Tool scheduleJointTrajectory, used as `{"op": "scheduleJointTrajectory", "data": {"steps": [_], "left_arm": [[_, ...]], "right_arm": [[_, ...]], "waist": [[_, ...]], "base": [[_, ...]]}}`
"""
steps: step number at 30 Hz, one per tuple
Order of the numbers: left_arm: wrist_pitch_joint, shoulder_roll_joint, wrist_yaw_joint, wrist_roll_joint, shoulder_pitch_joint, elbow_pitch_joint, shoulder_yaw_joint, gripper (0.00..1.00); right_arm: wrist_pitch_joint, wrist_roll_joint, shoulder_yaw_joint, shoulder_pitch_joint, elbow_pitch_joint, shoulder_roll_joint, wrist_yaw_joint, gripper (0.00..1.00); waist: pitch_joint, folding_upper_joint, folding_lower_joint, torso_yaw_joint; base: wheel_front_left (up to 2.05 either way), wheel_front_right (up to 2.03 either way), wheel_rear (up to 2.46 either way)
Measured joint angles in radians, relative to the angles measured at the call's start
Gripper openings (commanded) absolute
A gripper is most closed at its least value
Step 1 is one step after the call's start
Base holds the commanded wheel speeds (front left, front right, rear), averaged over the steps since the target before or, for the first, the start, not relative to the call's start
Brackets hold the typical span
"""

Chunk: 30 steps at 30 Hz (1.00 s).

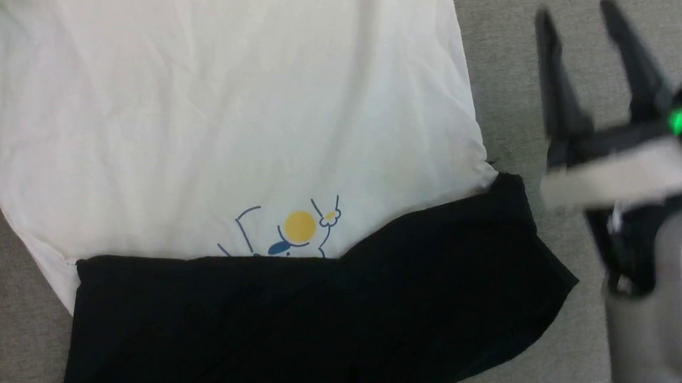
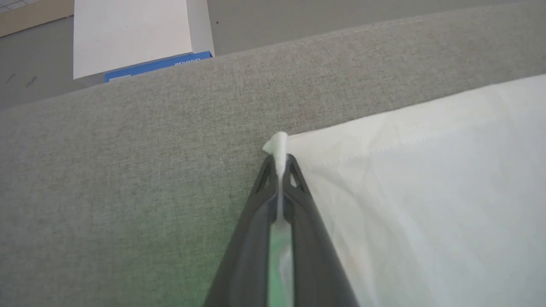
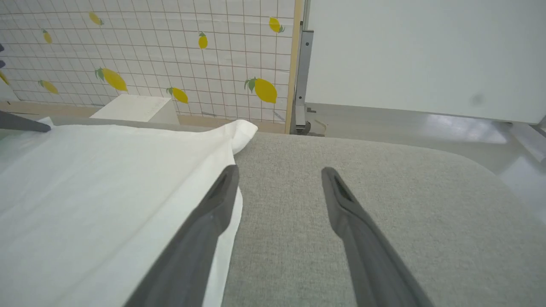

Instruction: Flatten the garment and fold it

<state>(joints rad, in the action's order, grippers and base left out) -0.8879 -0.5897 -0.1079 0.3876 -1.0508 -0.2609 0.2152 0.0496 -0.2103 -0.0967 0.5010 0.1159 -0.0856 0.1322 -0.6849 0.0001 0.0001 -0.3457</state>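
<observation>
Pinching a white hem corner of the garment (image 2: 426, 192), the left gripper (image 2: 279, 164) held it clamped | right gripper (image 3: 280, 170) spread apart, empty, beside its edge | garment lay on grey padded surface (image 1: 510, 46) | looked soft, light, likely limp: grip corners

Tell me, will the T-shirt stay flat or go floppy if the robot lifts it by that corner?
Probably floppy: the T-shirt shows soft wrinkles, and its corner bunches in the shut left end effector. It likely drags rather than slides on the rough grey surface.
</observation>
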Motion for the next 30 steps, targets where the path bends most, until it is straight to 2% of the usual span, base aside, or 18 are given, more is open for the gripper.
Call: {"op": "scheduleJointTrajectory", "data": {"steps": [3, 6, 11, 17, 23, 24, 25, 26, 27, 30], "left_arm": [[0.002, 0.007, 0.007, 0.001, -0.004, 0.008, 0.01, 0.0], [0.011, 0.023, 0.014, 0.001, -0.016, 0.015, 0.023, 0.0], [0.023, 0.061, 0.029, 0.004, -0.045, 0.021, 0.05, 0.0], [0.054, 0.1, 0.048, 0.009, -0.081, 0.02, 0.079, 0.0], [0.089, 0.124, 0.062, 0.011, -0.102, 0.005, 0.092, 0.0], [0.093, 0.126, 0.063, 0.013, -0.104, 0.001, 0.092, 0.0], [0.098, 0.127, 0.063, 0.016, -0.107, -0.002, 0.093, 0.0], [0.1, 0.128, 0.063, 0.017, -0.11, -0.006, 0.093, 0.0], [0.104, 0.129, 0.064, 0.017, -0.113, -0.01, 0.094, 0.0], [0.122, 0.13, 0.065, 0.017, -0.121, -0.023, 0.097, 0.0]], "right_arm": [[0.145, -0.005, 0.0, 0.189, -0.089, -0.008, 0.0, 1.0], [0.281, -0.042, 0.012, 0.402, -0.25, 0.002, 0.0, 1.0], [0.416, -0.041, 0.017, 0.634, -0.495, 0.013, 0.0, 1.0], [0.528, 0.041, 0.015, 0.763, -0.689, 0.017, 0.0, 1.0], [0.637, 0.089, 0.026, 0.812, -0.789, 0.023, 0.0, 1.0], [0.652, 0.096, 0.025, 0.818, -0.798, 0.024, 0.0, 0.88], [0.662, 0.101, 0.028, 0.826, -0.802, 0.026, 0.0, 0.47], [0.671, 0.103, 0.032, 0.833, -0.806, 0.027, 0.0, 0.11], [0.684, 0.104, 0.033, 0.84, -0.809, 0.028, 0.0, 0.0], [0.69, 0.106, 0.038, 0.845, -0.811, 0.03, 0.0, 0.0]], "waist": [[-0.005, 0.0, 0.0, 0.012], [-0.015, 0.0, 0.0, 0.029], [-0.031, 0.0, 0.0, 0.074], [-0.055, 0.0, -0.0001, 0.131], [-0.073, 0.0, 0.0, 0.166], [-0.075, 0.0, 0.0, 0.169], [-0.077, 0.0, -0.0001, 0.171], [-0.078, 0.0, -0.0001, 0.172], [-0.08, 0.0, 0.0, 0.172], [-0.079, 0.0, 0.0, 0.172]], "base": [[0.0, 0.0, 0.0], [0.0, 0.0, 0.0], [0.0, 0.0, 0.0], [0.0, 0.0, 0.0], [0.0, 0.0, 0.0], [0.0, 0.0, 0.0], [0.0, 0.0, 0.0], [0.0, 0.0, 0.0], [0.0, 0.0, 0.0], [0.0, 0.0, 0.0]]}}
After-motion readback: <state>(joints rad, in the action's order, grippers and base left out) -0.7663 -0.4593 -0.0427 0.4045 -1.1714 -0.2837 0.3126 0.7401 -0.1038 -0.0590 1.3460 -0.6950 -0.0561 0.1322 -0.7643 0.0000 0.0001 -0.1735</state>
